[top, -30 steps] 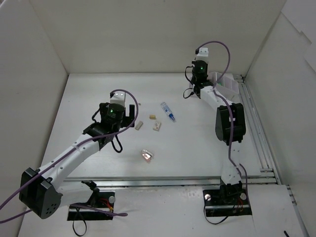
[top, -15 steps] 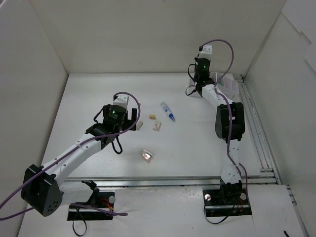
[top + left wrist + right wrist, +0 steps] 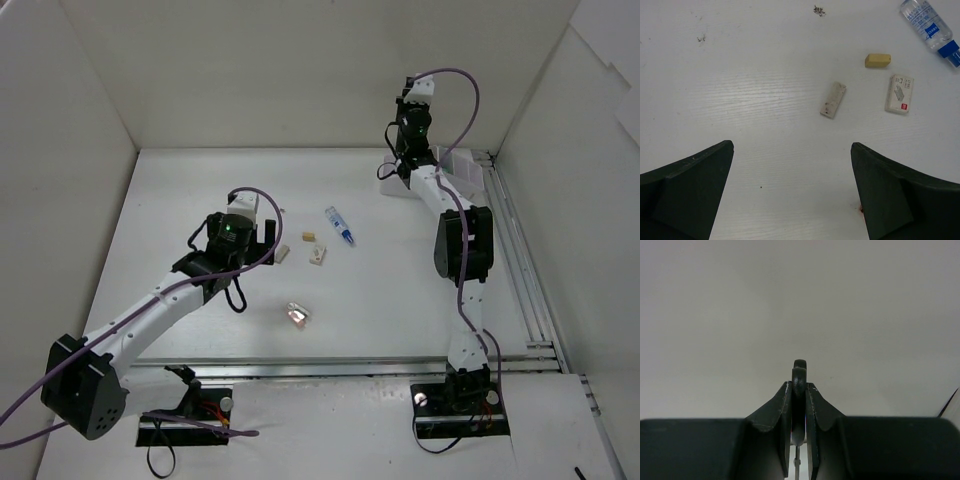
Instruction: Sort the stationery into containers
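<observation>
My right gripper (image 3: 799,385) is shut on the black-handled scissors (image 3: 799,372); a handle loop sticks out past the fingertips. It is raised near the back wall (image 3: 412,105), above the white organiser (image 3: 462,172). My left gripper (image 3: 792,145) hangs open over the table (image 3: 268,235) with nothing between its fingers. Just ahead of it lie a white eraser (image 3: 833,99), a beige eraser (image 3: 877,60), a small white box (image 3: 899,94) and a blue-tipped tube (image 3: 931,25). In the top view all four can be seen.
A small clear item (image 3: 298,315) lies on the table nearer the arm bases. White walls close in the left, back and right sides. A metal rail (image 3: 525,290) runs along the right edge.
The right gripper has risen and tipped toward the back wall with the scissors in it. The left gripper shifted slightly right toward the erasers, then held still.
</observation>
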